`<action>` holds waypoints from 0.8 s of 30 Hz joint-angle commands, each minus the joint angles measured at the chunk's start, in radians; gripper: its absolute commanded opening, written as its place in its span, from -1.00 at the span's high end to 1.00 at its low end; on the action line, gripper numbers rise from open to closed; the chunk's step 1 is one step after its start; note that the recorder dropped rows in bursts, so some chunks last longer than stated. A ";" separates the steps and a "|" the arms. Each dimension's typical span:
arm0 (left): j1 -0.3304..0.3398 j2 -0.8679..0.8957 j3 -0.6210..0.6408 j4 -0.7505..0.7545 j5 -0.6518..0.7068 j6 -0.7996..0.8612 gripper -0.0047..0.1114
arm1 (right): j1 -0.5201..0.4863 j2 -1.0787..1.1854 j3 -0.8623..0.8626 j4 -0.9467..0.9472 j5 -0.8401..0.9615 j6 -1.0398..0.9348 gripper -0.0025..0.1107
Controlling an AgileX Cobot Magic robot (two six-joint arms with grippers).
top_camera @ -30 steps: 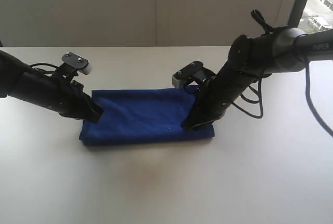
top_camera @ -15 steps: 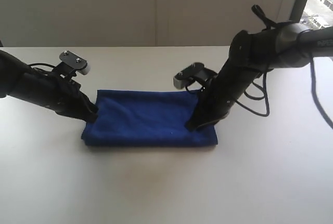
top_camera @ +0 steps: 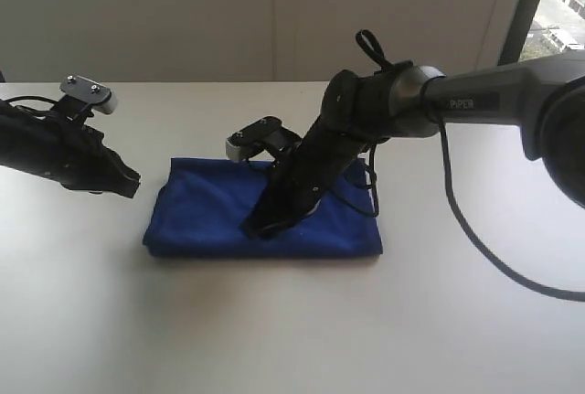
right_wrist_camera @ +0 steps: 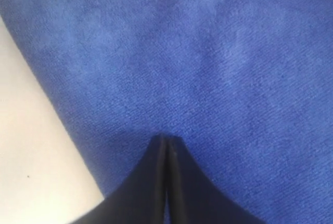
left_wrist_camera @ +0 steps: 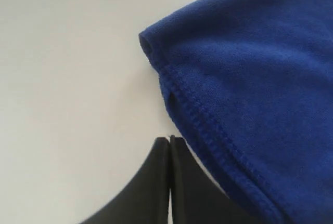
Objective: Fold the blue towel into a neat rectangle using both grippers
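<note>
now the black, flat-jawed left gripper (top_camera: 128, 184) is drawn back toward the left edge of the frame, where half a second ago it was set against the left end of the soft, deep royal-blue fuzzy towel (top_camera: 196, 216). a strip of bare white matte table (top_camera: 292, 339) is seen between the two. in the left wrist view its jaws are pressed together with nothing between them, just beside the stitched hem at one corner. the black right gripper (top_camera: 256, 228), before at the right end of the cloth, is swung across to the middle of the frame and pointed down at the towel's centre. contact appears to be made, though it cannot be confirmed. its jaws are likewise closed together, with no cloth pinched. the towel itself is left lying flat at the centre of the frame as a wide folded rectangle, its outline hardly altered. from this it is judged that the fold is released and that only smoothing or a further fold is left to be done.
</note>
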 commanded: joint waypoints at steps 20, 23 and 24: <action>0.014 -0.030 -0.004 -0.007 0.116 -0.015 0.92 | 0.033 -0.051 -0.012 -0.094 -0.037 0.154 0.96; 0.014 -0.081 -0.004 -0.007 0.103 -0.019 0.92 | -0.004 -0.141 -0.012 -0.100 -0.090 0.154 0.96; 0.014 -0.108 -0.004 -0.007 0.092 -0.019 0.92 | -0.021 -0.181 -0.012 -0.111 -0.103 0.154 0.96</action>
